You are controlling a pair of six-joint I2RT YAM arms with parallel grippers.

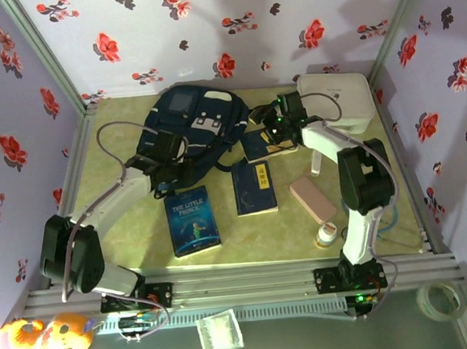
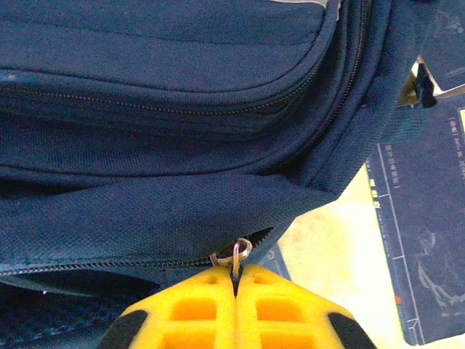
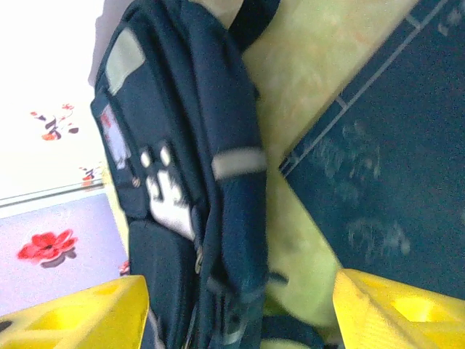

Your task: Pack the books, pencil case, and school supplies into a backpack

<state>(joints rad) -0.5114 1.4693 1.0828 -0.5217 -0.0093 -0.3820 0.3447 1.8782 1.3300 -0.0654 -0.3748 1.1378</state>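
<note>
The navy backpack (image 1: pixel 193 117) lies at the back of the table. My left gripper (image 1: pixel 171 170) is at its near edge. In the left wrist view its yellow fingers (image 2: pixel 189 305) are shut on the metal zipper pull (image 2: pixel 240 254) of the backpack (image 2: pixel 182 109). My right gripper (image 1: pixel 272 127) is at the backpack's right side, open, with a strap and side of the backpack (image 3: pixel 218 218) between its spread fingers (image 3: pixel 87 316). Three dark-blue books lie on the table: The Little Prince (image 1: pixel 193 220), a second (image 1: pixel 254 187), and a third (image 1: pixel 259 146) beneath the right gripper. The pinkish pencil case (image 1: pixel 312 198) lies to the right.
A white rounded box (image 1: pixel 337 98) stands at the back right corner. A small white bottle (image 1: pixel 327 233) stands near the right arm's base. Flowered walls close in the table on three sides. A roll of tape (image 1: pixel 439 300) lies off the table at the front right.
</note>
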